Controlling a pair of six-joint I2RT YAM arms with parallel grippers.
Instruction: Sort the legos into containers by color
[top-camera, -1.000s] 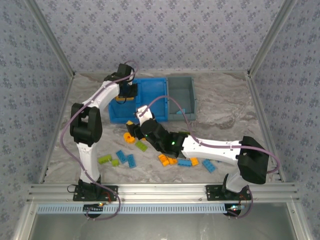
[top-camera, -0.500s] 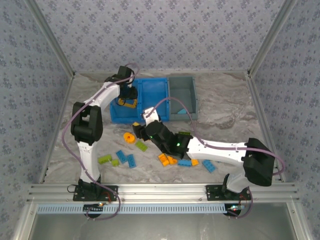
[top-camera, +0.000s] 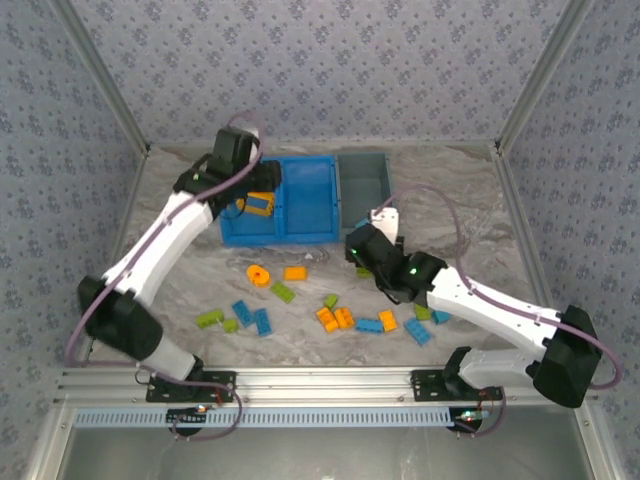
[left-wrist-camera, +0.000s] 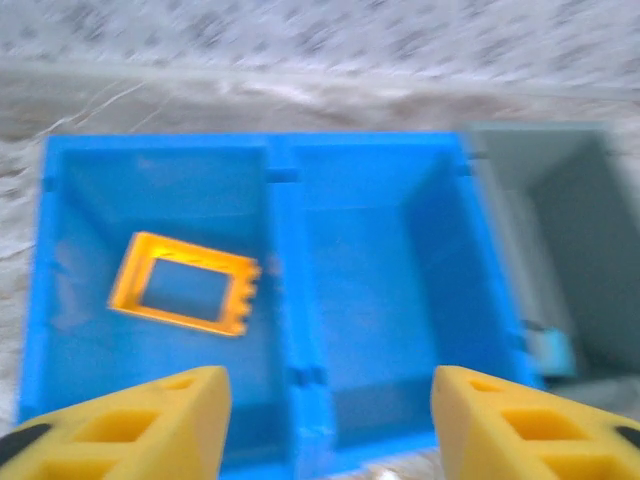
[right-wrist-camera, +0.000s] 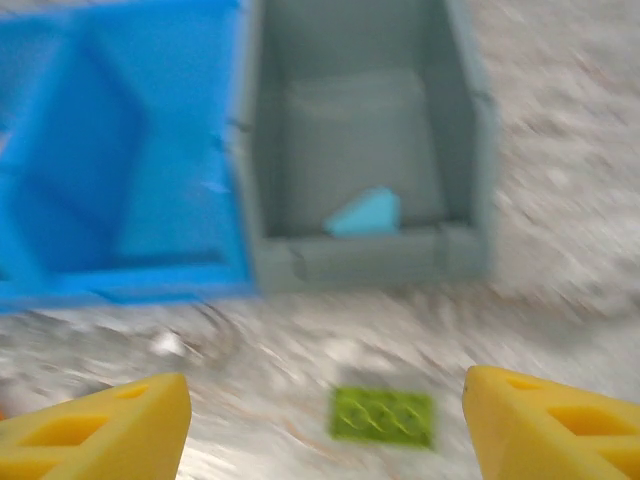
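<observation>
Top view: blue bin (top-camera: 280, 200) and grey bin (top-camera: 365, 190) sit side by side at upper centre of the marbled surface (top-camera: 450, 220), walls touching, blue on the left.

Left hand (top-camera: 250, 192) hangs over the left compartment of the blue bin. In the left wrist view the left hand (left-wrist-camera: 335, 430) is spread wide, yellow fingers (left-wrist-camera: 150, 420) at the bottom corners, nothing between them. Orange frame (left-wrist-camera: 185, 283) lies flat on the floor of that left compartment, a little skewed; also seen from above (top-camera: 257, 205). Right compartment shows bare blue floor.

Right hand (top-camera: 362, 245) is just below the grey bin's near wall, over the surface. In the right wrist view the right hand (right-wrist-camera: 325, 420) is also spread, holding nothing. A green brick (right-wrist-camera: 383, 415) lies on the surface beneath it, outside the bin. One light blue brick (right-wrist-camera: 365, 213) rests in the grey bin against the near wall. This view is blurred.

Loose bricks across the lower middle of the top view:
- orange round piece (top-camera: 258, 274), orange brick (top-camera: 294, 273) just right of it
- green pair (top-camera: 210, 319) at lower left, two blue bricks (top-camera: 263, 321) beside them
- orange pair (top-camera: 335, 319) at centre, touching
- blue brick (top-camera: 368, 325), orange (top-camera: 388, 320), then blue (top-camera: 418, 332) to the right
</observation>
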